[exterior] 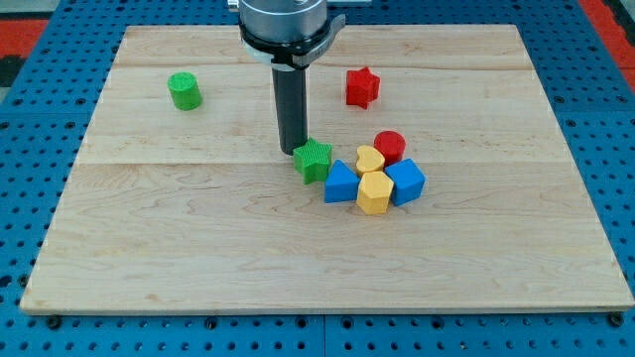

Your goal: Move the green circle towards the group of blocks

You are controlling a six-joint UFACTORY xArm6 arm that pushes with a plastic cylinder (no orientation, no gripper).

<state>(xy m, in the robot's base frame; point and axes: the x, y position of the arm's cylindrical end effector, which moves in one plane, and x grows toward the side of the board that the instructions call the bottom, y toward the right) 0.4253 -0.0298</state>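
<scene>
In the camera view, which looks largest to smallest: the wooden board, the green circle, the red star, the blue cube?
1. wooden board, by far.
2. blue cube.
3. red star and green circle: they look alike, so I do not rank them. The cube lies nearer the view's bottom, so its lead is unsure.

The arm [283, 25] above my tip [291, 151] is cut off at the view's top. The green star [314, 160] touches my tip, hiding its end a little.

My tip [291, 151] rests on the wooden board [198, 248], touching the green star [314, 160] on its left. Right of that star cluster a blue triangle [340, 183], two yellow blocks [374, 192], a blue cube [405, 181] and a red cylinder [390, 146]. The green circle [185, 90] sits far left, well apart; a red star [362, 86] lies just right of the arm.
</scene>
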